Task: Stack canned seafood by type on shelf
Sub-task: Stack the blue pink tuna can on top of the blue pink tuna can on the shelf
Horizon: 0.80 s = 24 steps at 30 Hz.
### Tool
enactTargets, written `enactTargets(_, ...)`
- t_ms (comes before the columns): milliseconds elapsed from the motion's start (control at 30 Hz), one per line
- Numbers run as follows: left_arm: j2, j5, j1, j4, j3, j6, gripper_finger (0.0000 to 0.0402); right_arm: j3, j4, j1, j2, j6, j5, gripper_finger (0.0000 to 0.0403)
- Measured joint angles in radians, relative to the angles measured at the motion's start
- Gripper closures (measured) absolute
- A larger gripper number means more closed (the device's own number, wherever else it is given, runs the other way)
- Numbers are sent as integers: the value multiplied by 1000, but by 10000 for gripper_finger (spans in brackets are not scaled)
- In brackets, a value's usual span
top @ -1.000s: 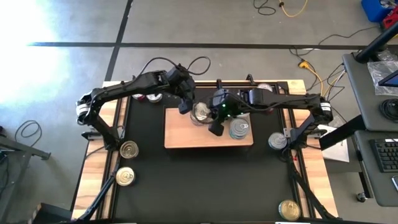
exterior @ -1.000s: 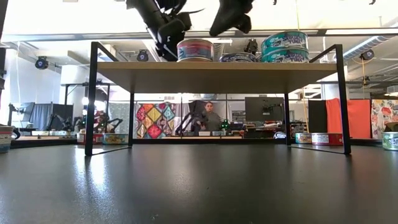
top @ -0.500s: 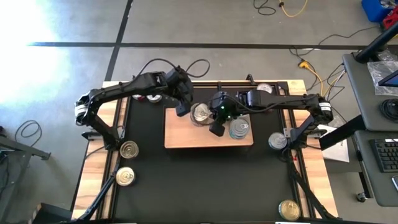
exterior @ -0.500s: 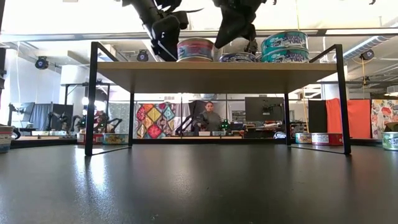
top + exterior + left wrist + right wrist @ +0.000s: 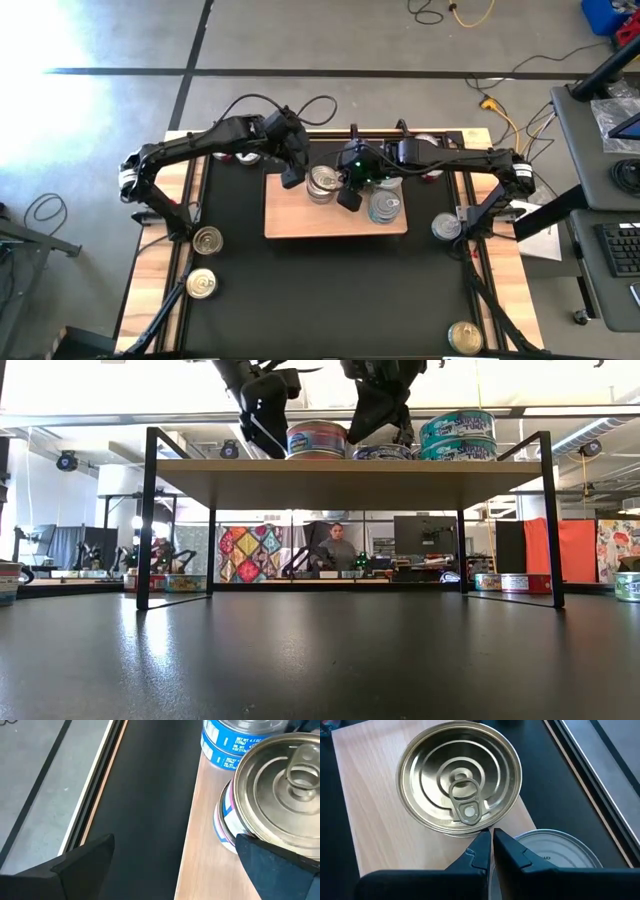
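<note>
The shelf (image 5: 300,222) is a light-wood board on black legs (image 5: 350,472). On it, on top of another tin, stands a tin with a silver pull-tab lid (image 5: 322,182) and a red-striped label (image 5: 316,440). To its right is a stack of blue-labelled tins (image 5: 385,208) (image 5: 457,432). My left gripper (image 5: 291,178) (image 5: 175,865) hangs open just left of the silver-lidded tin (image 5: 280,790), which stands outside its gap. My right gripper (image 5: 349,197) (image 5: 490,837) is shut, its tips at that tin's near right rim (image 5: 470,827). My right gripper comes slanting down from the table's right with shut fingertips (image 5: 352,436) at the right side of the silver-lidded tin, which stands upright on another tin on the shelf. Whether the tips touch the tin, I cannot tell.
Loose tins stand on the black mat at the left (image 5: 208,240) (image 5: 202,284), at the right (image 5: 446,226) and near the front right (image 5: 465,336). More tins lie behind the shelf (image 5: 247,157) (image 5: 425,143). A low tin (image 5: 383,452) sits behind the right gripper.
My right gripper, still shut, has come down and a little toward the far edge, ending beside the silver-lidded tin. The tins have kept their places.
</note>
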<state>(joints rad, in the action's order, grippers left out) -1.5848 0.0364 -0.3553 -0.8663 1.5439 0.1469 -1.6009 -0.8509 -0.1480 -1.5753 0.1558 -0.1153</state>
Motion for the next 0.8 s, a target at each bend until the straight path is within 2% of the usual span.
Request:
enactTargets(267,3,-3,17,-69,1,-11,2,0,26,-14,0,-30,-2,390)
enactTargets(567,3,-3,49,-71,1,-15,2,0,57,-47,1,-58,-20,390)
enactTargets(800,17,4,54,-153,1,-14,2,-41,-7,-53,7,-115,-16,390)
